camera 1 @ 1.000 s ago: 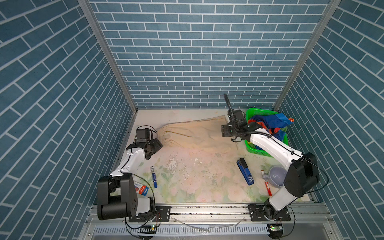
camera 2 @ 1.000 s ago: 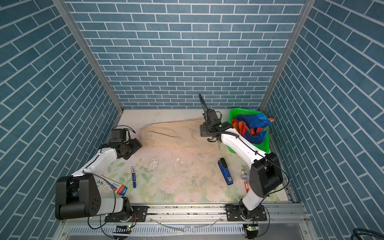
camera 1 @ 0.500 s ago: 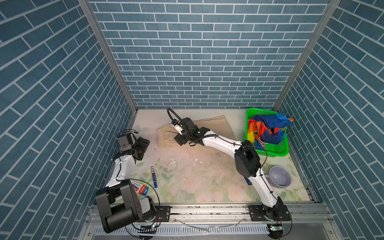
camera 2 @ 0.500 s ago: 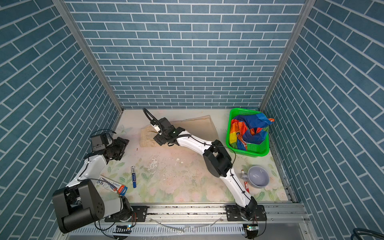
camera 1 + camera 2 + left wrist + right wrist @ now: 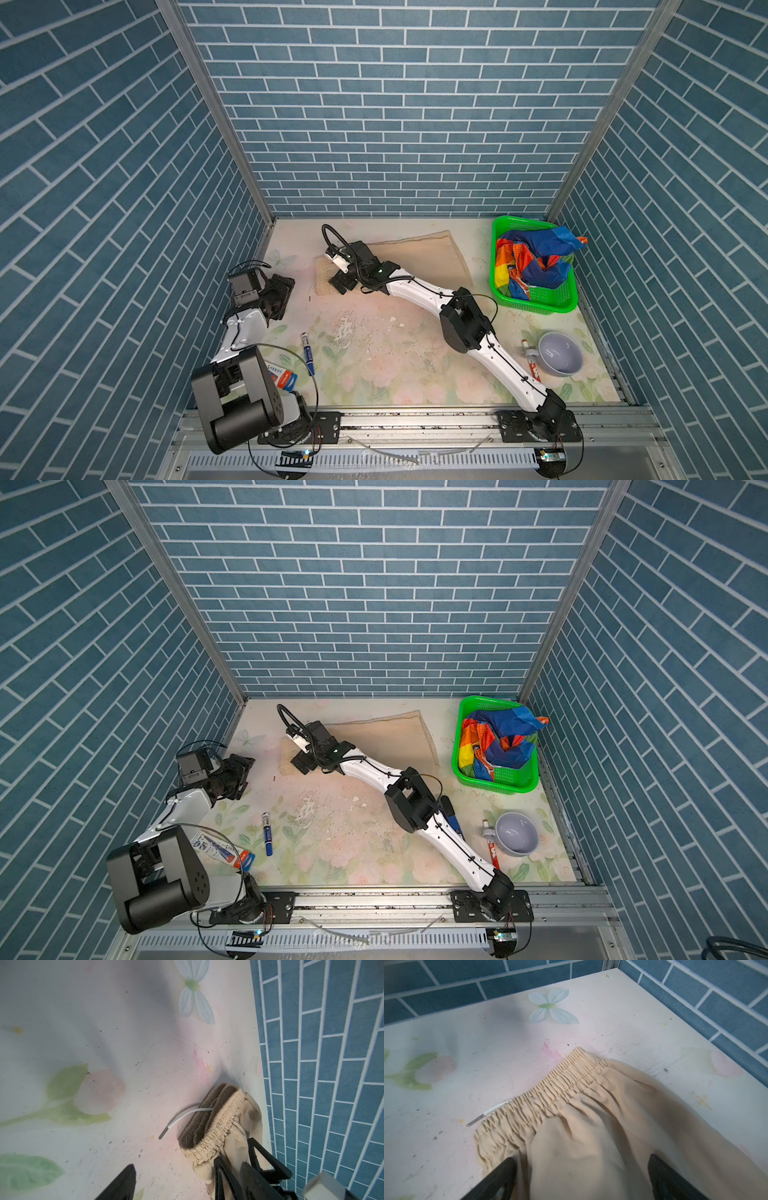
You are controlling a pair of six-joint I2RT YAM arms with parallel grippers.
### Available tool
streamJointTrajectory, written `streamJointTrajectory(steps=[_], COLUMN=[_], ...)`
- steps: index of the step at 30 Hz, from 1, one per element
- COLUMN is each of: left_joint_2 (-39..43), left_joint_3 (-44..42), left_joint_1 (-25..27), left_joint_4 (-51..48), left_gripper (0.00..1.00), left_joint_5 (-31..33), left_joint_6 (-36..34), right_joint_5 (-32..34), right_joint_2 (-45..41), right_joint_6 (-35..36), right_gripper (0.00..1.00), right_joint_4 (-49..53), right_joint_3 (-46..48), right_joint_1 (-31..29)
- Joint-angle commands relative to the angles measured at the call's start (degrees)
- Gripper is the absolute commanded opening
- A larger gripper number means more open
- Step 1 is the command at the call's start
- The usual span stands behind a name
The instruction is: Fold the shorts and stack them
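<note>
The beige shorts (image 5: pixel 419 257) lie folded over on the back middle of the table in both top views. Their gathered waistband (image 5: pixel 550 1093) and white drawstring (image 5: pixel 182 1114) point left. My right gripper (image 5: pixel 341 284) hovers over that waistband end. Its fingers stand wide open in the right wrist view, with the cloth (image 5: pixel 581 1147) lying loose below them. My left gripper (image 5: pixel 284 293) is open to the left of the shorts, apart from them and holding nothing. The rainbow-striped shorts (image 5: pixel 536 262) sit crumpled in the green basket (image 5: pixel 540 305) at the back right.
A blue marker (image 5: pixel 307 353) and a tube (image 5: pixel 282 376) lie front left. A purple bowl (image 5: pixel 559 353) and a red pen (image 5: pixel 530 361) lie front right. A blue object (image 5: pixel 451 816) shows beside the right arm. Tiled walls close three sides.
My right gripper swept from the basket side to the left, passing empty over the beige shorts to the waistband end, then opened. The left gripper drew back to the left.
</note>
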State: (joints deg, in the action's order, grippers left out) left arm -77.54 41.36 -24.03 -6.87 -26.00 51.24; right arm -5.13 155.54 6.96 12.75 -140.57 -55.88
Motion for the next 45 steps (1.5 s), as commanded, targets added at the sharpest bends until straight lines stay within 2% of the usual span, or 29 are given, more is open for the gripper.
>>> streamJointTrajectory(steps=[1,10,20,24,30,37,39,41,45], left_joint_2=[-2.54,-4.29,-2.64,-2.69,-2.97,-2.89,-2.88,-2.87,-2.91], left_joint_3=[-1.15,-3.32,-2.78,-2.51,-2.54,-2.57,-2.53,-2.55,-2.29], left_joint_1=[-0.26,-0.27,-0.21,-0.15,-0.02,0.59,0.82,0.99,2.03], left_joint_4=[3.58,4.85,3.22,2.90,2.93,2.92,2.84,2.83,2.66], left_gripper=[0.79,0.79,0.78,0.78,0.78,0.78,0.78,0.78,0.79], left_joint_5=[-1.66,-0.82,0.21,0.32,0.05,0.28,0.40,0.48,0.58], left_joint_6=[0.58,0.26,-0.22,-0.34,-0.09,0.04,0.06,0.08,0.08], right_joint_5=[-2.16,4.47,-2.01,-2.96,-2.93,-2.20,-1.52,-0.33,-0.24], right_joint_2=[1.72,-0.18,1.65,2.43,6.46,7.82,8.18,8.06,7.41], right_joint_6=[2.31,9.33,8.37,5.68,-2.32,-8.52,-9.46,-10.10,-11.64], right_gripper=[0.99,0.99,0.98,0.98,0.98,0.96,0.90,0.80,0.40], right_joint_4=[-1.40,-4.18,-3.83,-1.67,8.20,10.49,11.00,11.19,10.23], right_joint_3=[-3.12,-0.09,0.91,-0.23,-8.87,-9.13,-9.11,-9.10,-8.03], right_joint_1=[-0.71,-3.84,-4.28,-4.17,-2.72,-2.66,-2.66,-2.64,-2.27])
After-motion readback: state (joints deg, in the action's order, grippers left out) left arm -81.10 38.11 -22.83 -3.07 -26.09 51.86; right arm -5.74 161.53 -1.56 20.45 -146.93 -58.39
